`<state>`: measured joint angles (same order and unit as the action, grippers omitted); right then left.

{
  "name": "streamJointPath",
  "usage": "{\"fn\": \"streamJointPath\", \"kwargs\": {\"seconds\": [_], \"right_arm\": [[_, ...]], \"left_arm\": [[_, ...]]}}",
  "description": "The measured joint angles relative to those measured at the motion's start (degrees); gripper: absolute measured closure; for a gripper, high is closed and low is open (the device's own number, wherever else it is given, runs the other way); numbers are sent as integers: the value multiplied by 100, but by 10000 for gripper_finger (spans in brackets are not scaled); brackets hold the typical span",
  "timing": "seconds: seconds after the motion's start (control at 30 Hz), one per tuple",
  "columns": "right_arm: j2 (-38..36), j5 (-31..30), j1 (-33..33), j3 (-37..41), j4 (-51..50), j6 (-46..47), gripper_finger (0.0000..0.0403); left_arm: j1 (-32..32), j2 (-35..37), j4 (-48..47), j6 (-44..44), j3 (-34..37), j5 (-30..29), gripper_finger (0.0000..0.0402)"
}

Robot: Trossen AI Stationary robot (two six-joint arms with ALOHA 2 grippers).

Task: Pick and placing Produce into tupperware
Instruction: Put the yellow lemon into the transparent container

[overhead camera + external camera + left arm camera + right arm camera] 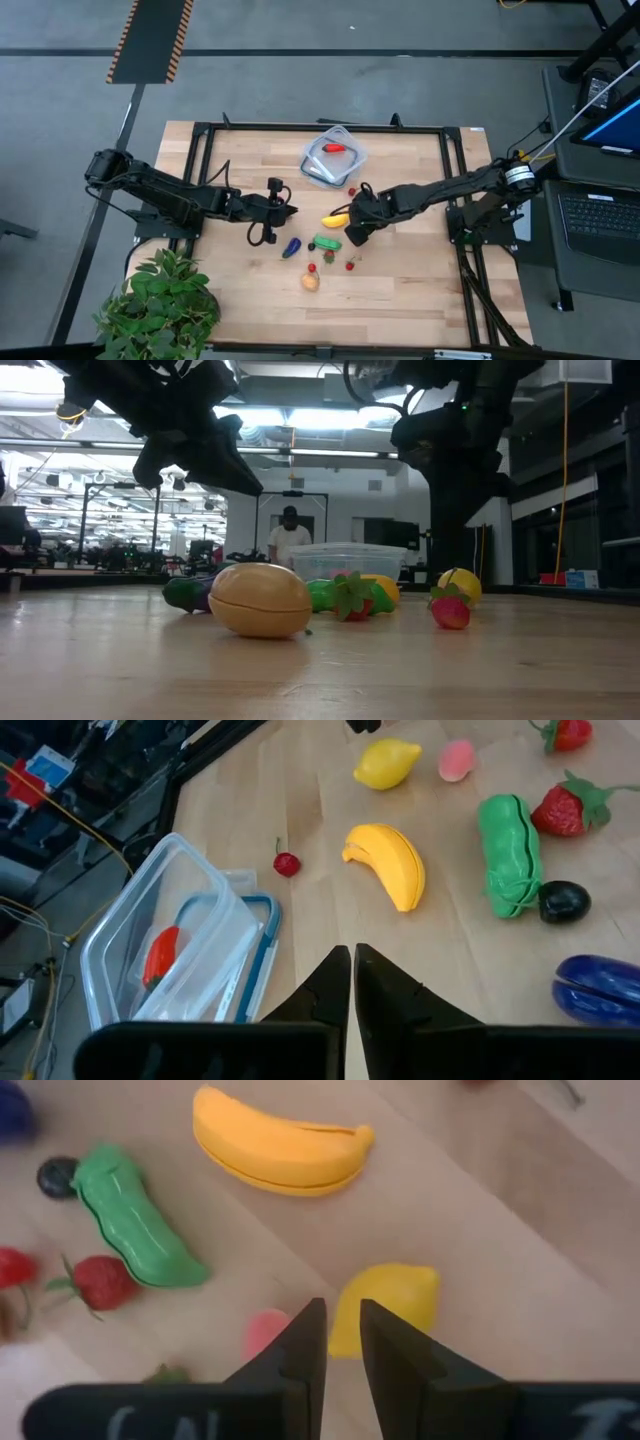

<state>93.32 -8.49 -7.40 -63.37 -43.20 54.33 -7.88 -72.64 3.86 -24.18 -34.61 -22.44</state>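
Observation:
The clear tupperware (333, 155) (170, 945) sits at the table's far middle on its lid, with a red pepper (160, 956) inside. Produce lies loose on the wood near the centre: banana (390, 865) (280, 1150), lemon (385, 1308) (385, 765), green pod (135, 1225), strawberry (100, 1280), eggplant (292, 247), cherry (287, 865). My left gripper (352, 960) (290, 210) is shut and empty, left of the banana. My right gripper (340, 1320) (352, 235) points down over the lemon. Its fingers are a narrow gap apart, with nothing between them.
A potted plant (160, 300) stands at the near left corner. A black frame (200, 135) borders the table. A tan round piece (258, 600) (311, 282) lies nearest the front edge. A person (290, 535) stands far behind the table.

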Motion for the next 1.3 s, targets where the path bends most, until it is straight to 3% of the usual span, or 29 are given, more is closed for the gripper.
{"fn": "streamJointPath", "kwargs": {"seconds": [0.17,0.57,0.87,1.03,1.3], "right_arm": [[-2,3,83,0,20,-529,336],[-4,-4,199,4,30,-82,329],[-9,16,199,4,-148,270,218],[-9,65,199,4,-434,995,154],[-9,93,199,4,-428,1763,120]], "left_arm": [[0,0,0,-32,0,0,396],[0,0,0,-45,0,0,392],[0,0,-48,-46,0,0,369],[0,0,-46,-44,0,0,359],[0,0,-46,-44,0,0,347]]}}
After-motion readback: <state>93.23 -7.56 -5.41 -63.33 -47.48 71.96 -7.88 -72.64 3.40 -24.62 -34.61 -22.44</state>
